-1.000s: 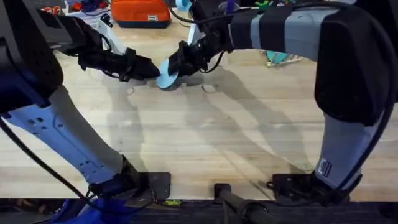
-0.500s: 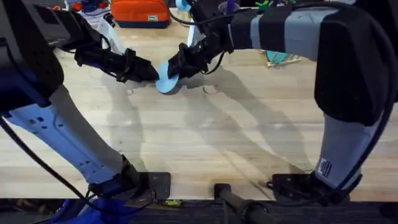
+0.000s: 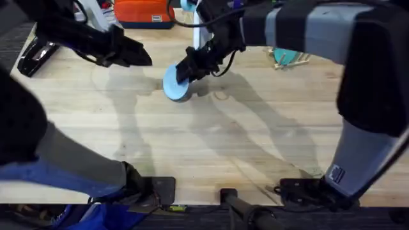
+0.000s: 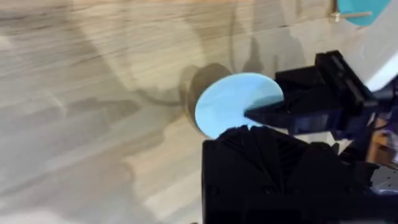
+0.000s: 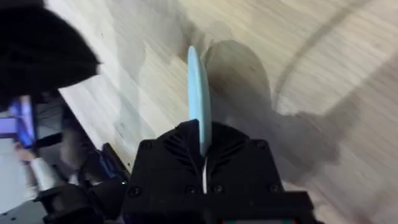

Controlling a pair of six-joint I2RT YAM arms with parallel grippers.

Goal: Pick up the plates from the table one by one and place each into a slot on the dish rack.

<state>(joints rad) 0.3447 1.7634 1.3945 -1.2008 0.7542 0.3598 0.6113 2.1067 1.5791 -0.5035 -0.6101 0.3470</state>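
Right end effector [image 3: 186, 71] clenched on the rim of the pale blue plate [image 3: 174, 84], far-centre of the bench [image 3: 211, 147]. The plate hangs below and just ahead of the fingers. In the right wrist view the plate [image 5: 199, 109] runs edge-on, straight out from between the jaws, its lower edge close over the wood (contact with the bench: cannot tell).

Left end effector [image 3: 137, 56] hovers well to the left of the plate, apart from it, carrying nothing. Its fingers are closed. Its wrist camera looks down on the plate's face [image 4: 233, 106] with the right end effector [image 4: 273, 112] pinching the near rim.

Dish rack: a wooden-dowelled item with something teal [image 3: 287, 59] sits at the far right edge, likely the rack, too small to confirm.

Judgement: carry step. The plate's flat face must line up parallel with the slot; the right arm is nearer and already holds it.
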